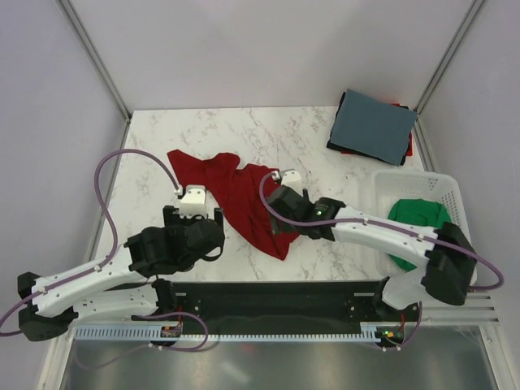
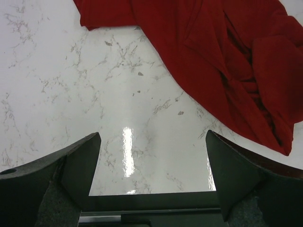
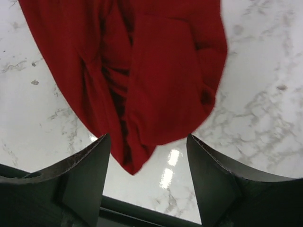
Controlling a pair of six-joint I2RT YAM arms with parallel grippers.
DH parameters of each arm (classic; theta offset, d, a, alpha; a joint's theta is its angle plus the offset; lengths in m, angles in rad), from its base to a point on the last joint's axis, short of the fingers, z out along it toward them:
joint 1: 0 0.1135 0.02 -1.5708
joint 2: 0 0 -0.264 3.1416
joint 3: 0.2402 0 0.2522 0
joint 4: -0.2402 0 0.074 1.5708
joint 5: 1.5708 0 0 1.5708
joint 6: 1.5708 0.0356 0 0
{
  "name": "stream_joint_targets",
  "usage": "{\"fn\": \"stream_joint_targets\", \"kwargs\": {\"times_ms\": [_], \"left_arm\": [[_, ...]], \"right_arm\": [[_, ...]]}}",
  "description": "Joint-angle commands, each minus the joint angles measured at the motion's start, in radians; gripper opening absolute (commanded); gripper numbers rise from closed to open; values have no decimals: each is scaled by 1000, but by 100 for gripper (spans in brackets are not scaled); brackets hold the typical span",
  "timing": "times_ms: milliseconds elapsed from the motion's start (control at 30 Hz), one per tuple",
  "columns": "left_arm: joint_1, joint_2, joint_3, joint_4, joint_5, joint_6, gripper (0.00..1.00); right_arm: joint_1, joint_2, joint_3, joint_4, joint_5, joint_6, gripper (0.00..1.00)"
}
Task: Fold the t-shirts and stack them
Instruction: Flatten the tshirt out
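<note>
A bright red t-shirt (image 1: 236,195) lies crumpled on the marble table, its narrow end pointing to the near edge. My right gripper (image 1: 276,219) is over that end, open; the shirt's tip (image 3: 142,61) reaches between the fingers (image 3: 85,170) but is not gripped. My left gripper (image 1: 193,215) stands open just left of the shirt (image 2: 213,56), with only bare marble between its fingers (image 2: 71,165). At the back right, a folded slate-blue t-shirt (image 1: 374,124) tops a stack of darker ones. A green t-shirt (image 1: 418,215) lies in the basket.
A white slatted basket (image 1: 443,191) stands at the table's right edge. A black rail (image 1: 268,296) with the arm bases runs along the near edge. Grey walls and metal posts close in the table on three sides.
</note>
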Motion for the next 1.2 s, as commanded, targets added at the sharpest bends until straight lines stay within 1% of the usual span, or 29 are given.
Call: {"fn": "stream_joint_targets", "kwargs": {"times_ms": [0,33,100,133,200,267,300,333,467,600,800,833,900,933,1000,1033,1067,1100,1133,1167], "left_arm": [[59,-8,53,105,4,99,100],[65,-19,52,104,19,107,100],[71,-68,41,100,68,136,100],[71,-90,36,94,96,147,100],[71,-164,17,82,114,165,100],[71,-215,-3,44,114,164,100],[71,-238,-10,24,99,127,100],[71,-296,-17,12,90,113,100],[71,-398,-48,27,79,118,100],[71,-398,-54,30,68,124,100],[71,-318,-51,31,76,133,100],[71,-315,-49,30,81,133,100],[71,-317,-49,33,82,135,100],[71,-320,-49,34,84,136,100],[71,-340,-51,36,84,135,100],[71,-349,-54,38,84,135,100],[71,-354,-56,39,84,135,100],[71,-361,-56,39,84,135,100],[71,-370,-57,39,84,135,100],[71,-373,-57,42,84,135,100]], "right_arm": [[-77,146,105,138,-155,-32,72],[-91,206,125,143,-161,-42,71],[-123,264,194,143,-186,-69,68],[-129,319,217,143,-190,-79,66],[-132,369,283,138,-192,-105,66],[-134,433,324,126,-166,-121,65],[-138,451,355,123,-157,-130,64],[-141,485,367,126,-155,-138,63],[-158,560,427,100,-132,-150,58],[-167,594,435,83,-111,-147,56],[-170,633,459,58,-81,-136,52],[-170,639,464,54,-74,-133,48],[-172,645,473,49,-63,-130,44],[-174,650,475,46,-62,-128,39],[-177,659,484,37,-62,-125,31],[-175,657,486,34,-58,-124,23],[-175,654,484,32,-57,-121,19],[-175,650,484,29,-52,-118,17],[-175,637,483,26,-51,-118,11],[-175,628,483,23,-45,-119,8]]}}
